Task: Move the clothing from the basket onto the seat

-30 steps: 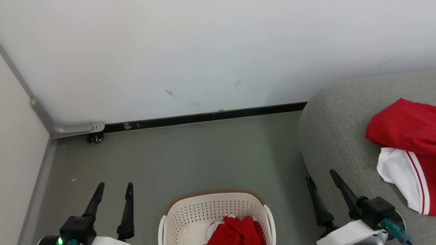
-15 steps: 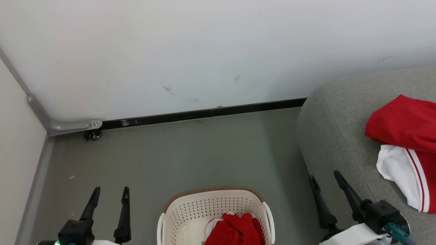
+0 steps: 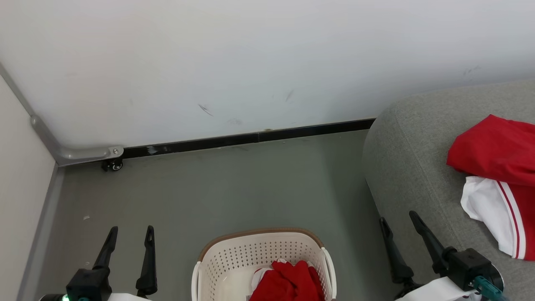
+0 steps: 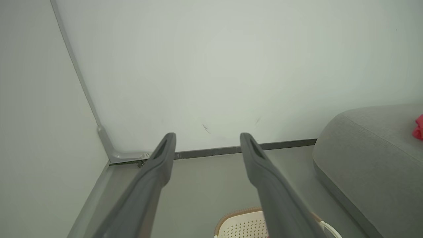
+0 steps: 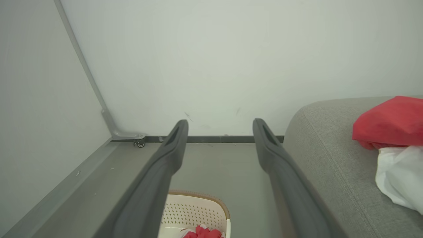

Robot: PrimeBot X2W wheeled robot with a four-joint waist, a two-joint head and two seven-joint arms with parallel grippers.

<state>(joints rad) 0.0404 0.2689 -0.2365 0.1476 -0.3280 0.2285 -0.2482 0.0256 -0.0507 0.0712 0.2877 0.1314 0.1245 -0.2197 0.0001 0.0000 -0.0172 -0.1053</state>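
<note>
Change is slight: only the head camera has shifted, while red clothing (image 3: 288,282) lies as before in the basket (image 3: 234,259) and another red-and-white garment (image 3: 493,150) rests on the seat (image 3: 409,159). Left gripper (image 3: 130,229) and right gripper (image 3: 397,215) hang with jaws wide apart and empty, so the next pick seems not yet begun. No writing is legible.

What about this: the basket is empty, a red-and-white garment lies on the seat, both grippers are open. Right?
Not empty: the head view shows the basket holding red clothing. The garment lies on the seat, and the left gripper and right gripper are open.
</note>
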